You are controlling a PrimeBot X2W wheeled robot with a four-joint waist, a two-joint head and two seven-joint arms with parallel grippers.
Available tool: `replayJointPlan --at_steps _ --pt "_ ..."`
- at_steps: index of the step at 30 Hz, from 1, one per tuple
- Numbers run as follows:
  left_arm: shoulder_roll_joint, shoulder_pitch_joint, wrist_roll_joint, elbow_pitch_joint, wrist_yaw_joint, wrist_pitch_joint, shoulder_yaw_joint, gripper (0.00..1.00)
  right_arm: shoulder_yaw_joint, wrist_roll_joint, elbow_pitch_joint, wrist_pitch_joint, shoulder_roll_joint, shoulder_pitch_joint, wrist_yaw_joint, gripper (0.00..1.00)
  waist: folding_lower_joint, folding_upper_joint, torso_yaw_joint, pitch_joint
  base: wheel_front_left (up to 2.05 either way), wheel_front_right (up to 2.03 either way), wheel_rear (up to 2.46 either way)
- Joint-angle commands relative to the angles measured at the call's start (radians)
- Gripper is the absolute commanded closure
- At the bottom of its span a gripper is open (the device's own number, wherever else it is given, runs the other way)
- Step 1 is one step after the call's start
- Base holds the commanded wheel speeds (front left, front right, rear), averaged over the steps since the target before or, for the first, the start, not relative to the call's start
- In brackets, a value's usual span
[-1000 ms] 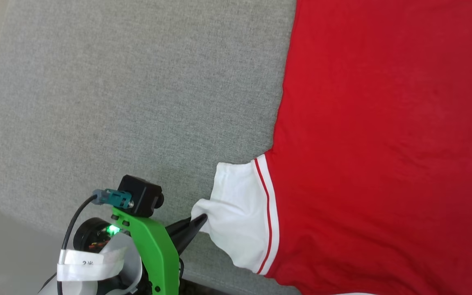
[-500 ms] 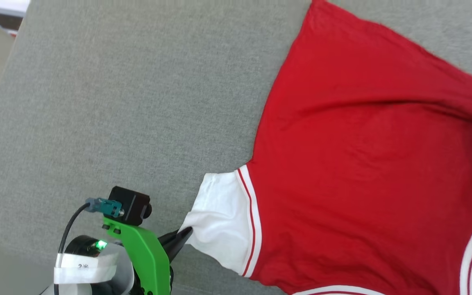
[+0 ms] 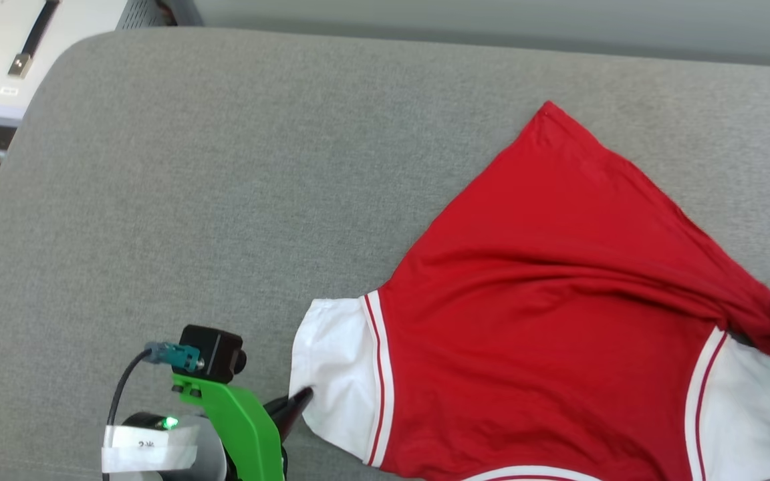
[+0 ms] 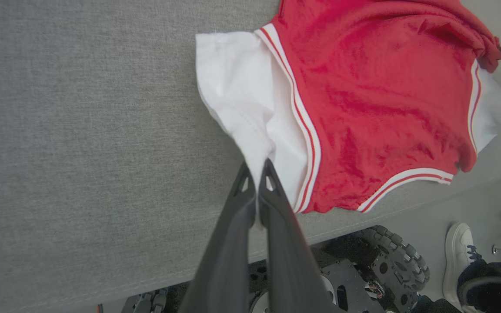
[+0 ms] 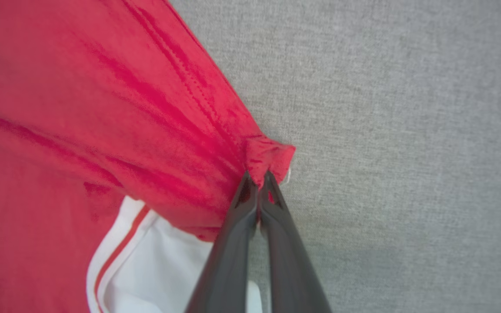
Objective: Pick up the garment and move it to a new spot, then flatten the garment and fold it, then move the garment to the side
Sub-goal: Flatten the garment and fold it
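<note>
Head view: the garment (image 3: 545, 300) is lying on the grey table (image 3: 191, 200), occupying the 3-to-6 o'clock area. My left end effector (image 3: 305, 395), at 7 o'clock, is clamping closed on the white sleeve (image 3: 328, 374). My right end effector (image 5: 258, 176) is pinching shut on a red hem corner (image 5: 270, 154) at 3 o'clock. Judgement: these opposed grips are serving to drag and stretch the cloth. Fabric is bunching at 3 o'clock, so flattening is not yet done.

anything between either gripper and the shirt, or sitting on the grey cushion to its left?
Nothing visible. The left gripper is shut on the edge of the white sleeve of the garment; the right gripper is shut on a bunched red corner. No object shows on the grey cushion to the left.
</note>
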Motion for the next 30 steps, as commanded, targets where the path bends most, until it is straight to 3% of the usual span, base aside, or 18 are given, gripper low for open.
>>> replayJointPlan --at_steps 1,17,18,19,20,30 --pt "-0.009 0.017 -0.003 0.009 0.006 -0.007 -0.002 1.00 -0.012 0.004 -0.016 -0.003 0.013 0.035 -0.001 1.00 0.0001 -0.0001 -0.037 -0.050 0.00 0.00 0.00" --pt "-0.049 0.027 0.017 0.068 0.003 -0.050 -0.035 1.00 -0.140 -0.020 -0.154 0.024 0.135 0.261 -0.001 1.00 0.0001 -0.0001 -0.049 -0.092 0.00 0.00 0.00" --pt "-0.048 0.025 0.015 0.066 0.002 -0.050 -0.035 1.00 -0.141 -0.021 -0.160 0.026 0.138 0.262 -0.001 0.59 0.0001 -0.0001 -0.047 -0.089 0.00 0.00 0.00" --pt "-0.047 0.023 0.015 0.065 0.001 -0.050 -0.033 1.00 -0.140 -0.022 -0.166 0.027 0.138 0.262 -0.001 0.09 0.0001 -0.0001 -0.046 -0.087 0.00 0.00 0.00" --pt "-0.046 0.022 0.016 0.065 0.000 -0.051 -0.032 1.00 -0.141 -0.024 -0.171 0.027 0.137 0.260 -0.001 0.00 0.0001 -0.0001 -0.044 -0.085 0.00 0.00 0.00" --pt "-0.044 0.008 0.019 0.042 -0.005 -0.057 -0.031 1.00 -0.109 0.035 -0.282 0.068 0.101 0.181 -0.001 0.00 0.0001 -0.0001 -0.016 -0.045 0.00 0.00 0.00"
